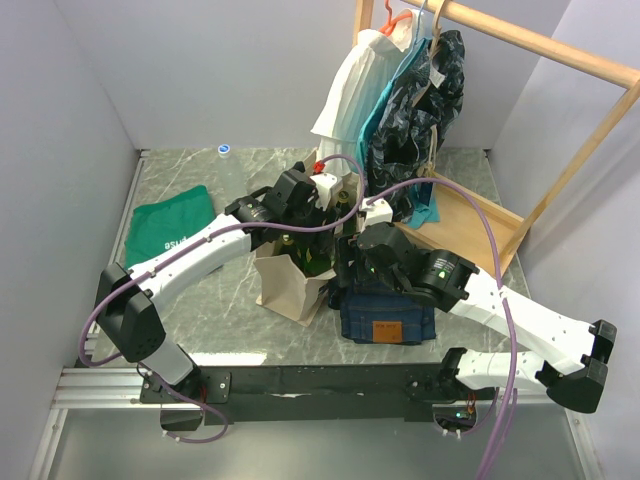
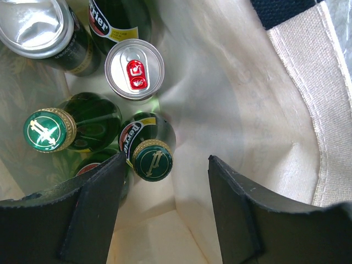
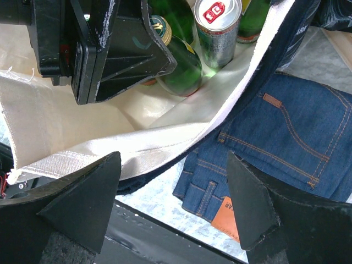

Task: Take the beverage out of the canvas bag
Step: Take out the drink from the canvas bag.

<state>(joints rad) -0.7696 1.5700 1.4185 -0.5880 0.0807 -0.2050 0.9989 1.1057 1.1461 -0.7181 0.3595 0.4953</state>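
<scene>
The cream canvas bag (image 1: 285,285) stands mid-table, and its pale inner wall (image 2: 236,93) fills the left wrist view. Inside stand several beverages: a green bottle with a green cap (image 2: 153,159), a second capped bottle (image 2: 49,129), and a silver can with a red tab (image 2: 134,69). My left gripper (image 2: 165,165) is down inside the bag and open. The nearer cap lies between its fingers, close to the left one. My right gripper (image 3: 173,159) is open at the bag's rim (image 3: 137,148), which runs just past its fingertips. The can (image 3: 217,27) and a bottle (image 3: 184,63) also show there.
Folded blue jeans (image 1: 385,315) lie against the bag's right side, under my right gripper. A green cloth (image 1: 170,225) lies at the left. Garments (image 1: 400,90) hang from a wooden rack (image 1: 560,60) at the back right. A small white-capped bottle (image 1: 225,150) stands near the back wall.
</scene>
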